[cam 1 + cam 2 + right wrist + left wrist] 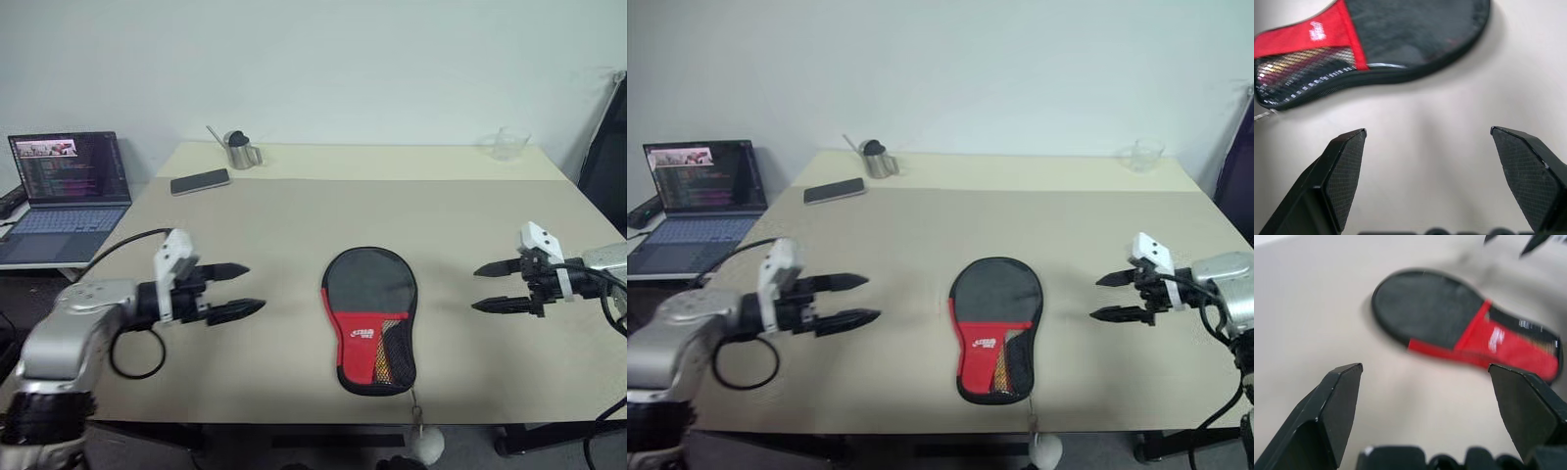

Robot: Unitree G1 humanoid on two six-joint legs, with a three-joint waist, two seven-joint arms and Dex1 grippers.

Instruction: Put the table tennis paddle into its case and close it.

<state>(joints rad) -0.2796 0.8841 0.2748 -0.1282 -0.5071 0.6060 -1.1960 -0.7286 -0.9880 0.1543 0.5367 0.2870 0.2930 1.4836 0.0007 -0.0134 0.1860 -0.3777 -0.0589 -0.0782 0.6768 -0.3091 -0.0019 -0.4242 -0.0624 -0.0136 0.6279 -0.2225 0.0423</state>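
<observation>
The case (370, 315) lies flat on the table (294, 215) near its front edge, black with a red panel and a mesh pocket. Something orange-yellow shows through the mesh. The table tennis paddle is hidden. The case's white ball pull (426, 443) hangs over the front edge. My left gripper (255, 287) hovers to the left of the case, open and empty, pointing at it. To the case's right my right gripper (476, 289) is open and empty too, facing the case. The case (1449, 323) lies beyond the open left fingers in the left wrist view, and the case (1400, 39) beyond the right ones.
An open laptop (69, 186) stands on a lower surface at the far left. On the back of the table lie a black phone (200, 181), a metal cup (238, 150) and a clear cup (509, 144). Bare tabletop surrounds the case.
</observation>
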